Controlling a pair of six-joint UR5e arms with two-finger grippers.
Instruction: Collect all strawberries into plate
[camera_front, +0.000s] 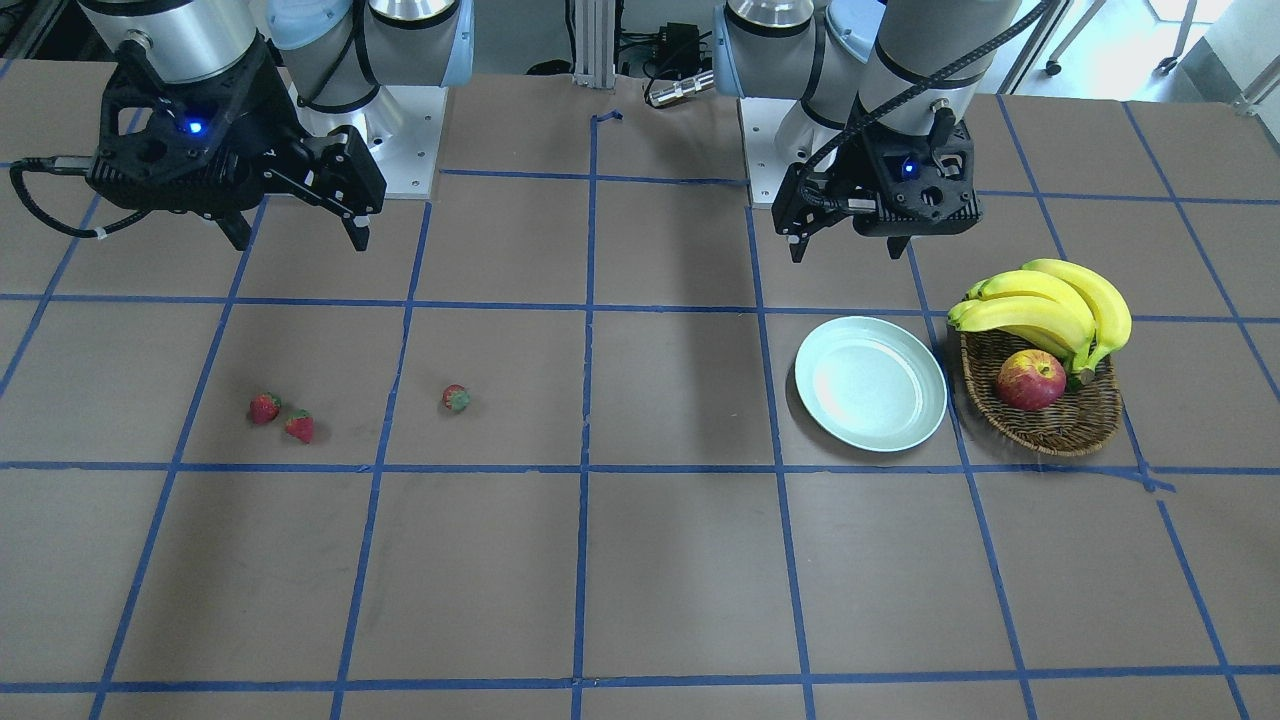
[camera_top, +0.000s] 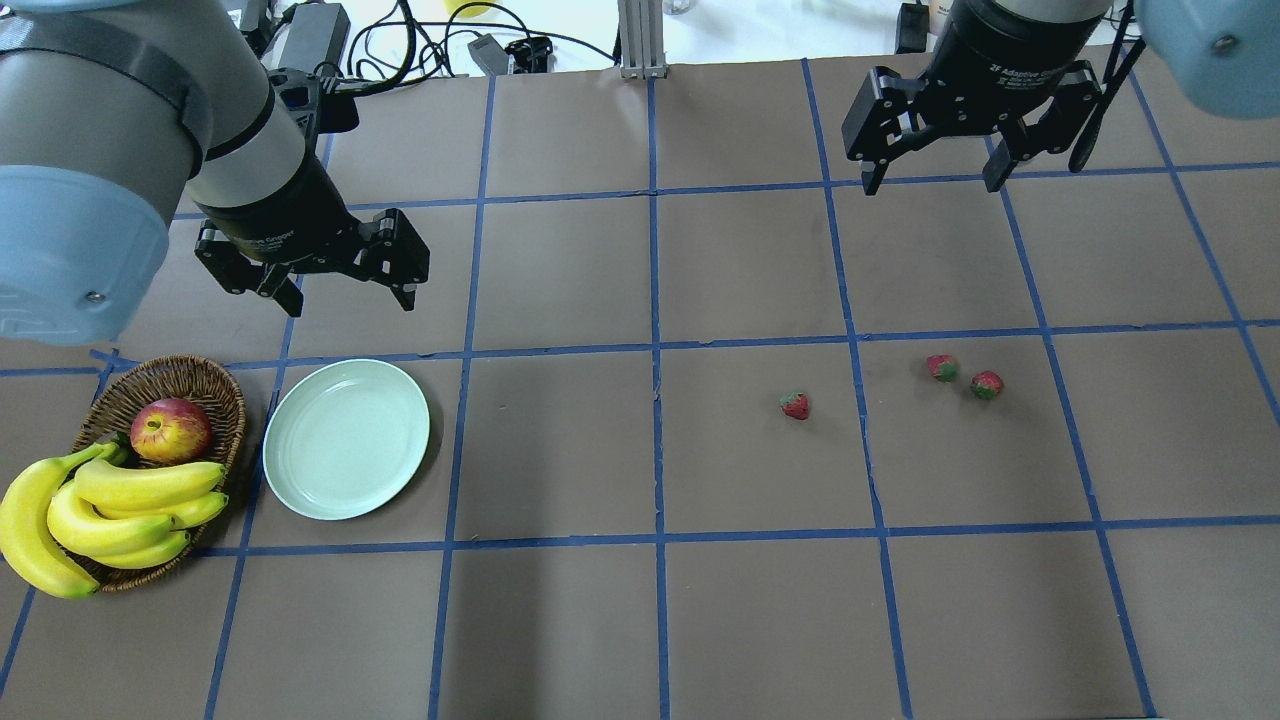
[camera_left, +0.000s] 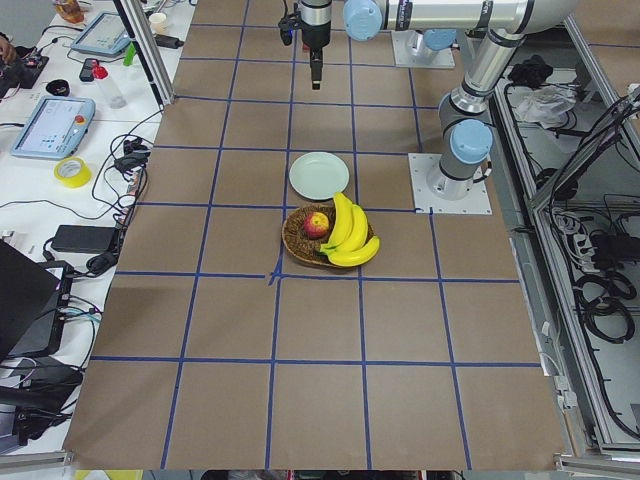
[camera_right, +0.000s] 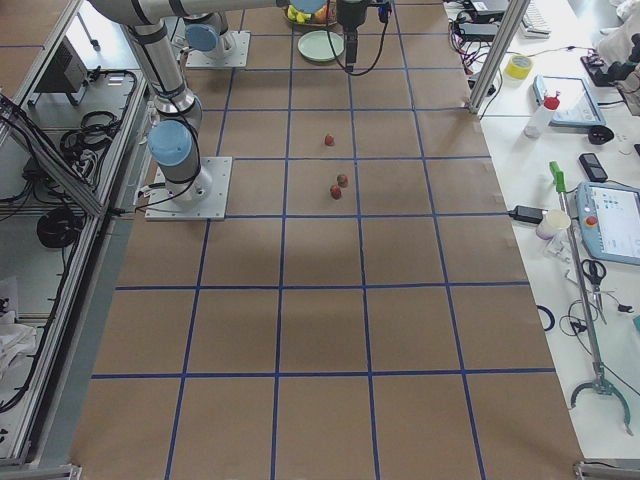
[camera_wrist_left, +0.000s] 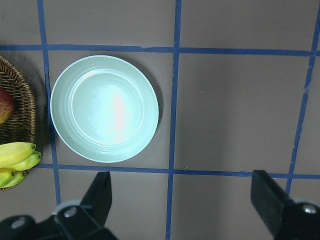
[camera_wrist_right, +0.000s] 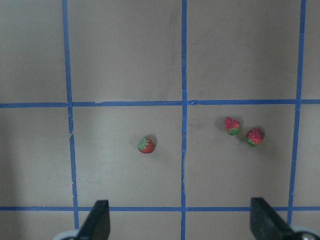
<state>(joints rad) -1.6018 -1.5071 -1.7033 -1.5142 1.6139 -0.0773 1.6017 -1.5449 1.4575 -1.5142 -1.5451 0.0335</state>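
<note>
Three strawberries lie on the brown table: one alone (camera_top: 795, 405) and two close together (camera_top: 941, 367) (camera_top: 986, 384). They also show in the right wrist view (camera_wrist_right: 145, 145) (camera_wrist_right: 232, 125) (camera_wrist_right: 254, 136) and the front view (camera_front: 456, 398) (camera_front: 265, 408) (camera_front: 299, 427). The mint plate (camera_top: 346, 438) is empty, next to the basket; it shows in the left wrist view (camera_wrist_left: 104, 108). My left gripper (camera_top: 342, 282) is open and empty, high behind the plate. My right gripper (camera_top: 935, 165) is open and empty, high behind the strawberries.
A wicker basket (camera_top: 205, 385) left of the plate holds an apple (camera_top: 171, 429) and a bunch of bananas (camera_top: 100, 505). Blue tape lines grid the table. Cables and equipment lie along the far edge (camera_top: 400, 45).
</note>
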